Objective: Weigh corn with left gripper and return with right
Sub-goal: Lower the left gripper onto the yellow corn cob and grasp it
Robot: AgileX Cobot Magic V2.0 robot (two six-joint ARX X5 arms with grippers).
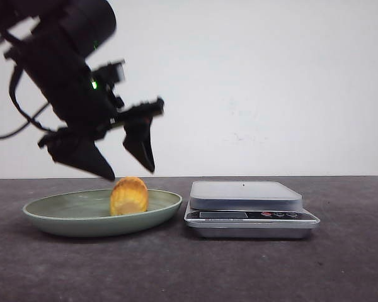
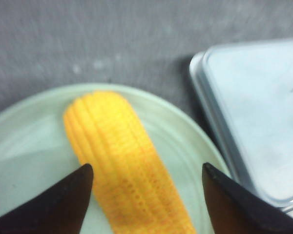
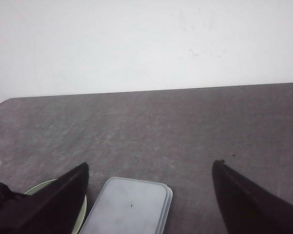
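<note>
Yellow-orange corn (image 1: 129,195) lies in the green dish (image 1: 63,217) on the grey tabletop (image 1: 189,270), scale (image 1: 246,196) just right of the dish, nearly touching its rim. Left gripper (image 1: 131,171) hangs above the corn, jaws spread, tips clear of the cob, nothing held.

Front view shows only the corn's rounded end; left wrist view shows most of the cob (image 2: 124,161) lengthwise with ridged kernel rows, sitting between the two dark fingers (image 2: 58,204), a gap on each side. Same view shows the dish rim (image 2: 185,131) beside the scale platform (image 2: 259,112).

Right gripper is out of the front view. Right wrist view shows its fingers (image 3: 53,204) wide apart and empty, above the tabletop, with the scale platform (image 3: 129,204) between them and a sliver of dish (image 3: 44,186) at one side. Corn not visible there. Display and buttons of the scale (image 1: 252,215) show only from the front; reading is illegible.
</note>
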